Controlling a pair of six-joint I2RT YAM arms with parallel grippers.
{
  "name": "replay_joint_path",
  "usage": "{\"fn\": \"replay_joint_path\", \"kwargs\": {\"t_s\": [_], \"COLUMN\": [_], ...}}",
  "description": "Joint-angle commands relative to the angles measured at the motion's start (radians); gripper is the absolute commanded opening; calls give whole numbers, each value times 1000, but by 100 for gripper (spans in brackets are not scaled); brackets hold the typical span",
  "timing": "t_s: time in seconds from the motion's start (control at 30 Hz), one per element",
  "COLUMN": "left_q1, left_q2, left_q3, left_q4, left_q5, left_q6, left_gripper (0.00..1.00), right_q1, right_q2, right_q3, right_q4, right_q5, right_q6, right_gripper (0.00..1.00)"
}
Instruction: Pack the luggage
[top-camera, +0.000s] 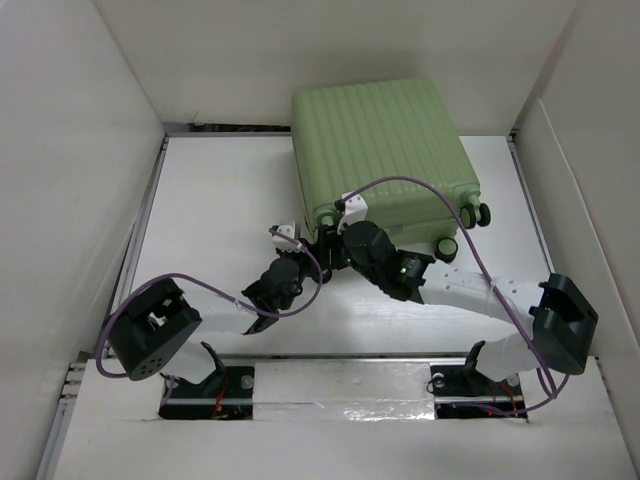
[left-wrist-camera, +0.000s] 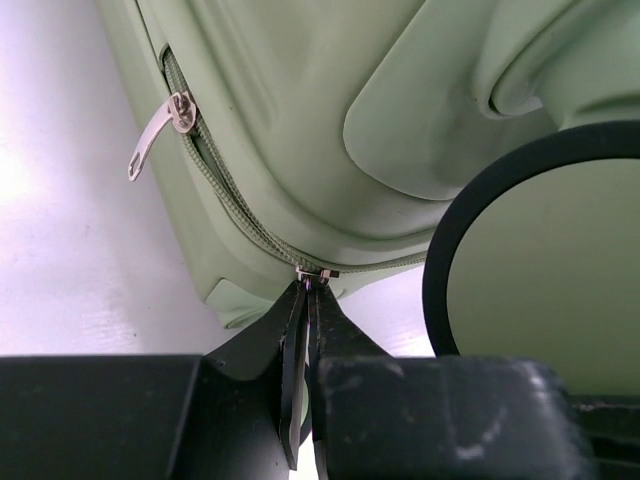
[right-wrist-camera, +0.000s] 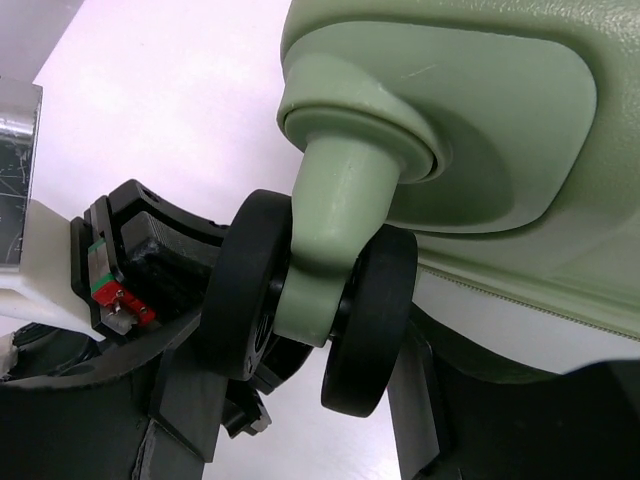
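Observation:
The luggage (top-camera: 380, 150), a light-green ribbed hard-shell suitcase, lies flat and closed at the back of the table. My left gripper (top-camera: 308, 248) is at its near left corner. In the left wrist view it (left-wrist-camera: 312, 285) is shut on a small metal zipper slider (left-wrist-camera: 316, 273) on the green zipper track. A second zipper pull (left-wrist-camera: 160, 128) hangs free further along the track. My right gripper (top-camera: 332, 236) is at the same corner. In the right wrist view it (right-wrist-camera: 310, 420) straddles a black double spinner wheel (right-wrist-camera: 370, 320), fingers against both sides.
White walls enclose the table on the left, back and right. Two more black wheels (top-camera: 480, 213) stick out at the suitcase's right near corner. Purple cables loop over both arms. A wheel (left-wrist-camera: 470, 230) sits close to the right of my left fingers.

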Motion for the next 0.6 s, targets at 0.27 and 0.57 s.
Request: {"fn": "replay_joint_path", "kwargs": {"t_s": [0.27,0.57], "left_q1": [31,164], "left_q2": [-78,-113], "left_q3": [-15,-22], "left_q4": [-88,-205], "left_q5": [-117,-151], "left_q6": [16,-32], "left_gripper": [0,0], "right_q1": [-31,-21], "right_q2": [-98,-246], "right_q3": [-31,-114], "right_q4": [42,25], "right_q5": [93,82], "right_q6": [-34,-43], "right_gripper": [0,0]}}
